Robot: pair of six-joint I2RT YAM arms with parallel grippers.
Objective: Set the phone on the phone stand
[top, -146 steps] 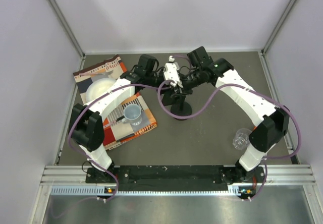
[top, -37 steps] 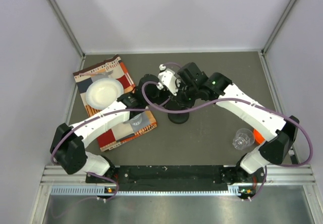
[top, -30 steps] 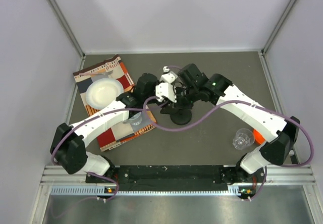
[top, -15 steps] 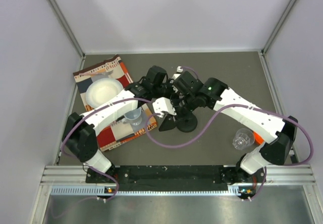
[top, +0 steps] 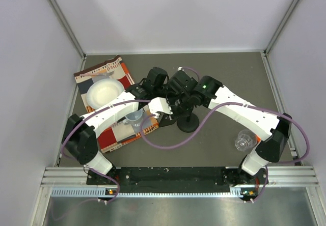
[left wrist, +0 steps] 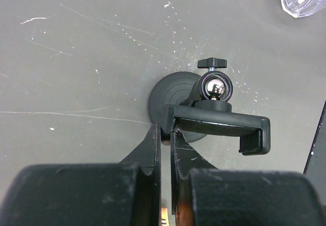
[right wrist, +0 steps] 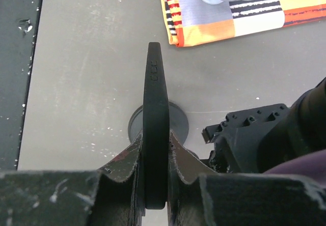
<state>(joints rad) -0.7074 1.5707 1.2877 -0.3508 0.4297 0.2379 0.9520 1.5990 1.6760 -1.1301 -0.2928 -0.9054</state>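
The phone stand [left wrist: 175, 91] sits mid-table on its round disc base [top: 188, 123], with a shiny ball joint and a wide clamp bracket [left wrist: 219, 125] on top. My left gripper [left wrist: 166, 130] is shut on the left end of that bracket. The phone [right wrist: 155, 109], a thin black slab seen edge-on, stands upright in my right gripper [right wrist: 155, 135], whose fingers are shut on its lower part. It hangs just above the stand's disc base [right wrist: 179, 120], with the left gripper's body [right wrist: 254, 134] close on the right. From above, both grippers crowd over the stand and partly hide the phone.
An orange-checked cloth [top: 114, 76] lies at the left with a white bowl [top: 105, 92] and a grey-blue cup [top: 134, 117] on it. A clear glass [top: 244, 140] stands at the right near the right arm's base. Purple cables loop in front of the stand.
Both grippers have drawn in over the stand, and the left one stays shut on its clamp bracket. The stand's base has slid slightly toward the near right. The phone stays gripped.
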